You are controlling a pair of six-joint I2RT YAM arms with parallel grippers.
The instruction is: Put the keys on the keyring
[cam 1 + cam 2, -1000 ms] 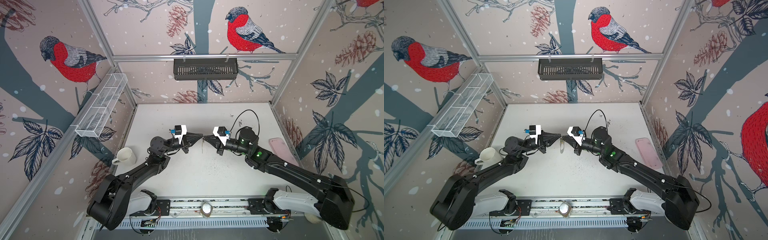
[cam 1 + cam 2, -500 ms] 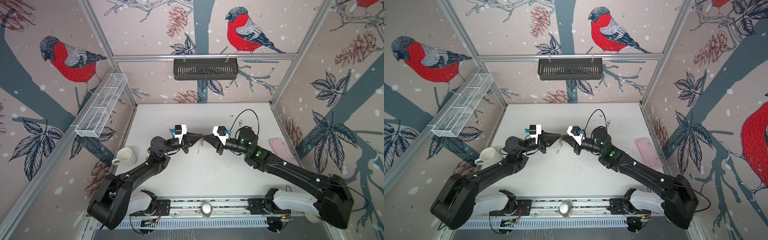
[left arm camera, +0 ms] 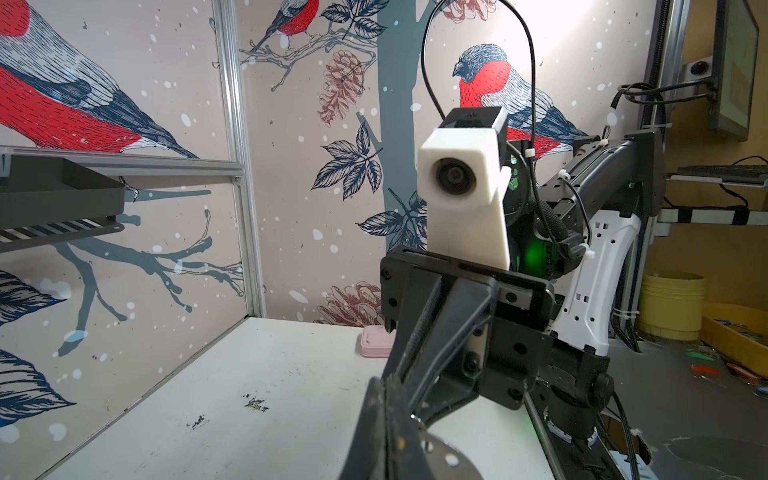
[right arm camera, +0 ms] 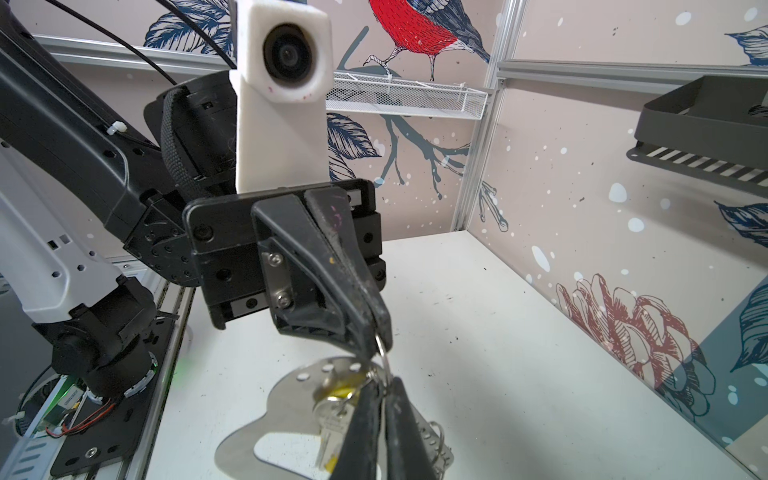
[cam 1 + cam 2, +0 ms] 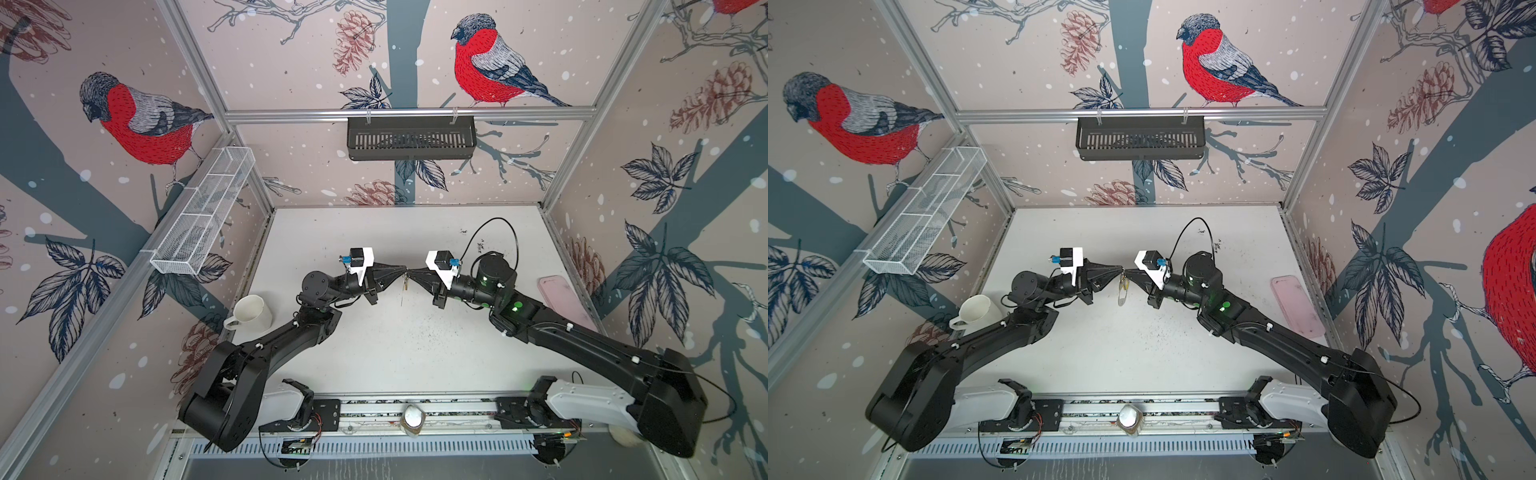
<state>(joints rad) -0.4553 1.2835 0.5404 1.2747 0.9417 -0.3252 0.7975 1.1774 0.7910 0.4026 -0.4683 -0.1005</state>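
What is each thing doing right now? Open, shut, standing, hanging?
Grey metal keyring plate: hanging between hands.
Silver key with yellow tag: hanging at plate.
Left hand: shut on small metal ring.
Right hand: shut beside key.
White mug: upright.
Pink flat case: lying flat.

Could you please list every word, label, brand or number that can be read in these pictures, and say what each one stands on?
None can be read.
The key held between the grippers may bear stamped marks, too blurred to read.
The small board at the arm's base may carry a label, too small to read.
The mug and the pink case show no text.
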